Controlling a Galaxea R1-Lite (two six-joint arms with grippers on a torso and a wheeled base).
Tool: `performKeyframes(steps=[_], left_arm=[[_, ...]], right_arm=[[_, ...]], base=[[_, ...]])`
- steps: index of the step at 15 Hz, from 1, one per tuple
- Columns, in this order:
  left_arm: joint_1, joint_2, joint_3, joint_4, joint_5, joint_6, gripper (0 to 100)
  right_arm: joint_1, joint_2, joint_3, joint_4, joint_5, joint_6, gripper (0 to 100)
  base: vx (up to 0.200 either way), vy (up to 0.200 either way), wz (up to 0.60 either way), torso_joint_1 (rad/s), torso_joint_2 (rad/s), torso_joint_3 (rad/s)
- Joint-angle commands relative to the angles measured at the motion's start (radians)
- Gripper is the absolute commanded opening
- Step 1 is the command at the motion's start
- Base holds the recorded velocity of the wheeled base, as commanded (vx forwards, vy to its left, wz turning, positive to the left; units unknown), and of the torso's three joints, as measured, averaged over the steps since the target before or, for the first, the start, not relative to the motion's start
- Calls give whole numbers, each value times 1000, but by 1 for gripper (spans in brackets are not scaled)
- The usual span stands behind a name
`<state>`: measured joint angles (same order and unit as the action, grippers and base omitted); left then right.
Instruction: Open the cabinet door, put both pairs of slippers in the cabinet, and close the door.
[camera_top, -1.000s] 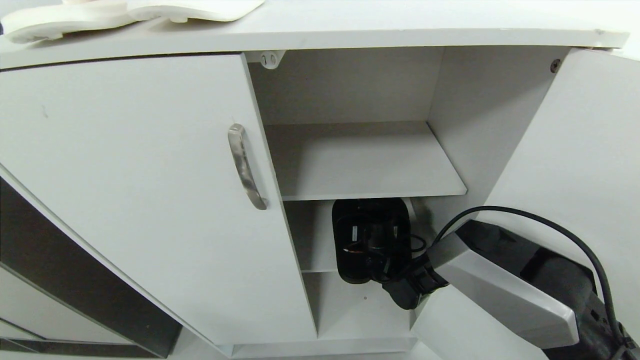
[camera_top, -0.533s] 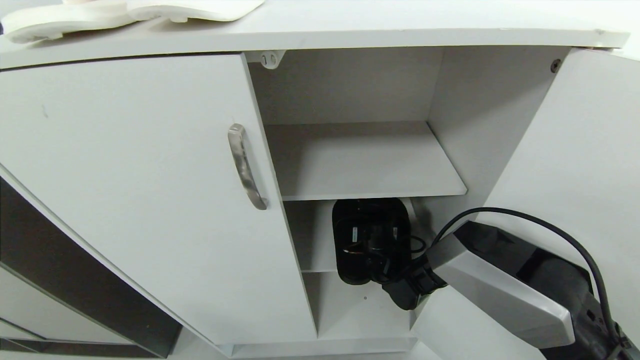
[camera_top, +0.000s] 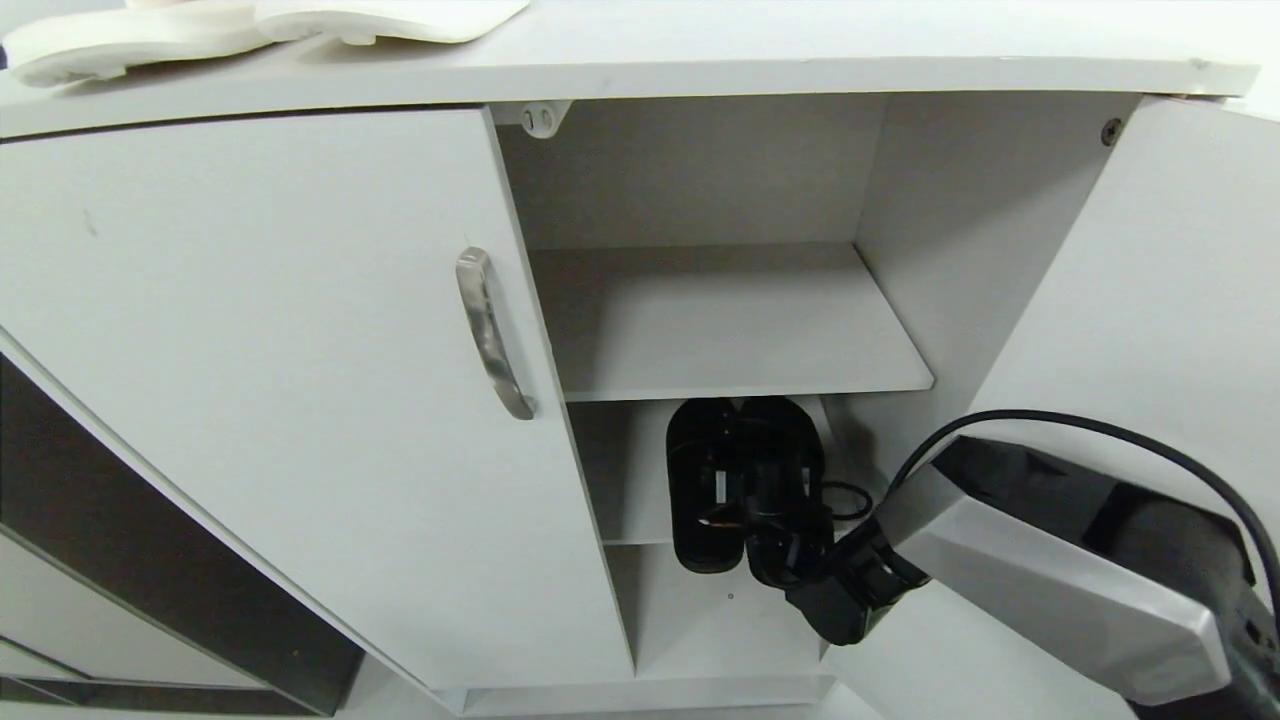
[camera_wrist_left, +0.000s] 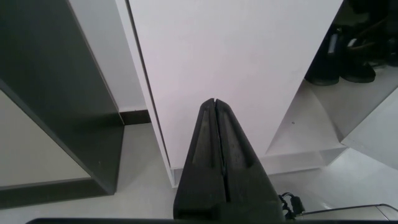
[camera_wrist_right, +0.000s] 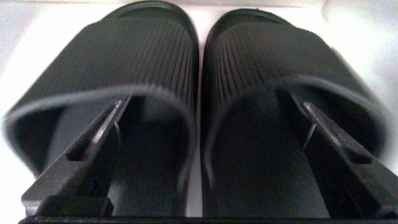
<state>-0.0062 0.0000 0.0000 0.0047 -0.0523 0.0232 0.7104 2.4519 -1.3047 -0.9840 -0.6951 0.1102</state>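
Home setting: slippers (camera_top: 745, 485) inside a white cabinet (camera_top: 700, 70).

Wears an angular silver-grey shell (camera_top: 1040, 590) over the right forearm, glossy black casing (camera_top: 1050, 490) behind it and a black wrist joint (camera_top: 850, 600) in front. Trails a thin black cable (camera_top: 1100, 430) arching over that shell. Ends on the left in a matte black wedge-shaped gripper (camera_wrist_left: 215, 109) split by a centre seam, on the right in slim dark tapered fingers (camera_wrist_right: 93, 146).
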Motion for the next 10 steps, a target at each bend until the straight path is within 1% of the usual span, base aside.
performKeyframes(steps=[1,3,5,8,10], left_arm=[[0,2,0,0,0,0,0],[0,2,0,0,0,0,0],[0,2,0,0,0,0,0],[0,2,0,0,0,0,0],[0,2,0,0,0,0,0]], right_arm=[[63,-222,260,-76,-4,-1,100],[113,-338,498,-180,6,-4,100],[130,-373,624,-254,26,-7,100],[135,-350,647,-268,40,-26,100],[138,-326,637,-280,42,-27,100]], base=[[0,0,0,0,0,0],[0,0,0,0,0,0],[0,0,0,0,0,0],[0,0,0,0,0,0],[0,0,0,0,0,0]])
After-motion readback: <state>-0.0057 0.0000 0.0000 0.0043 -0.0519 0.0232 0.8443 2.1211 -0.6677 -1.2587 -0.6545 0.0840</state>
